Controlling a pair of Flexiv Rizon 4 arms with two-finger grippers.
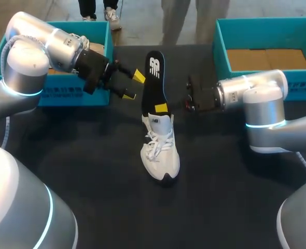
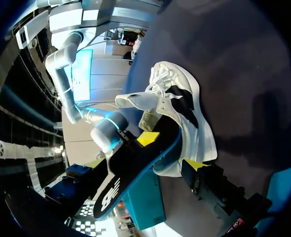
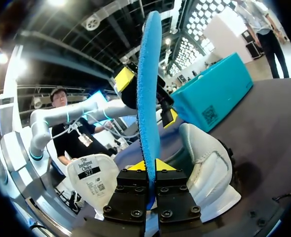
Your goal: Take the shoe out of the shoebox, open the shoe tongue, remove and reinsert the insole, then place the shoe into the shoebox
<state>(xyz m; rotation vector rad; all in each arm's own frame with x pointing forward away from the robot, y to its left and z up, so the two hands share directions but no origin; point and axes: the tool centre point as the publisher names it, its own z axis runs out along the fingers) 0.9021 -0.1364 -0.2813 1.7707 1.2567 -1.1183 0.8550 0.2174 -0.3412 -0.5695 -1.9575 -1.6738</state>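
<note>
1. White sneaker [image 1: 161, 155] stands upright on the black table [image 1: 91, 161], out of both boxes, mid-table btw the two arms, toe twd the robot, laces loose.
2. Insole [image 1: 154, 78] has a black top and blue underside. It stands nearly upright, lower end at the sneaker's opening, logo end up.
3. R gripper [image 3: 149, 167] comes in from the R side. Its jaws are clamped on the insole's lower part, one yellow tip on each face, just above the collar.
4. L gripper [image 1: 133, 86] hangs just beside the insole's upper half, on its L side. Jaws are wide apart and grip nothing; can't tell if a tip touches the insole.
5. Tongue [image 2: 135, 101] sticks out fwd from the opening, over the laces.
6. L shoebox [image 1: 65, 97], teal, sits at the far L behind the L arm. R shoebox [image 1: 221, 52], also teal, sits at the far R, brown floor showing. Both are well apart from the sneaker.
</note>
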